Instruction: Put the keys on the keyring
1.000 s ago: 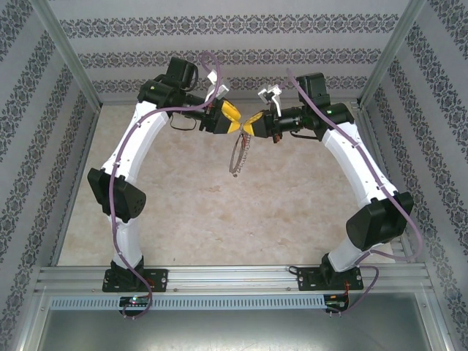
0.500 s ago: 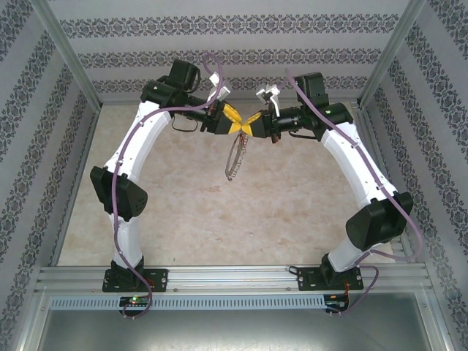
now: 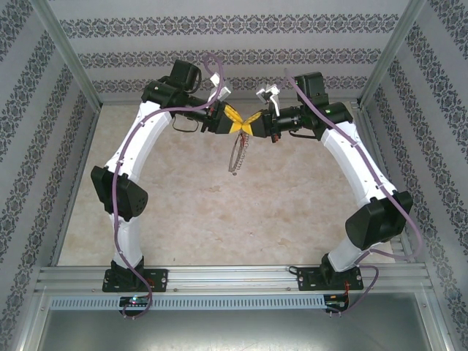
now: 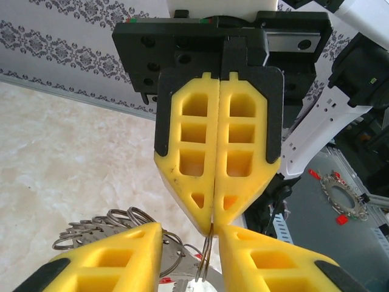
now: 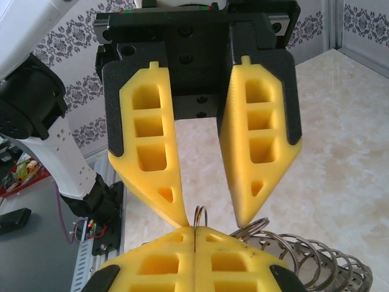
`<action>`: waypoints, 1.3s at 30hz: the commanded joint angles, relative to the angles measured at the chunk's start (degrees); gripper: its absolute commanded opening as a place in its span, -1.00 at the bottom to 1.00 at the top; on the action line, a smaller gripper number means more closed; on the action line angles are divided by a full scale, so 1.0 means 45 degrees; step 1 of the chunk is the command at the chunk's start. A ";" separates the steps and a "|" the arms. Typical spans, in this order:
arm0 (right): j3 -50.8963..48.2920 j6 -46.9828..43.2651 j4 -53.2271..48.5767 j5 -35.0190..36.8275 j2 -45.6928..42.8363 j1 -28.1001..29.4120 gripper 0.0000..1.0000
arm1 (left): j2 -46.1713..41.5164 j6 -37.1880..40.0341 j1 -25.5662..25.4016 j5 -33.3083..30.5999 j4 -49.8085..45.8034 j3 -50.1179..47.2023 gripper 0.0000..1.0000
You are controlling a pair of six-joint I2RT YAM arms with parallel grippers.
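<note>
Pale beige marbled counter (image 3: 219, 212), walled on three sides by grey damask-striped wallpaper (image 3: 234, 58), aluminium rail (image 3: 234, 278) along its near edge.

Right gripper (image 4: 213, 228) fingers pressed together on keyring (image 4: 103, 224); left gripper (image 4: 190, 246) fingers apart

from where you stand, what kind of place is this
Probably a robot lab test cell, not a home: left arm and right arm bolted to an aluminium rail, patterned panel walls boxing in a marble-look tabletop.
</note>
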 commanded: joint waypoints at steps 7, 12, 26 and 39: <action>0.0416 0.0006 0.0651 -0.0087 0.0037 0.0023 -1.00 | 0.0157 0.0779 -0.0214 0.0429 -0.1017 0.0280 -0.43; 0.0372 0.0084 0.0741 -0.0126 0.0043 0.0013 -1.00 | 0.0148 0.0832 -0.0213 0.0453 -0.1041 0.0261 -0.69; -0.2812 0.2992 0.4452 0.1206 -0.2483 -0.0620 -0.18 | -0.0555 -0.2958 -0.0209 -0.0266 0.3403 -0.0521 -1.00; -0.8742 0.4833 1.0702 0.4896 -0.4996 -0.0139 -0.12 | -0.2230 -0.5183 -0.0221 -0.0027 0.7241 -0.2568 -1.00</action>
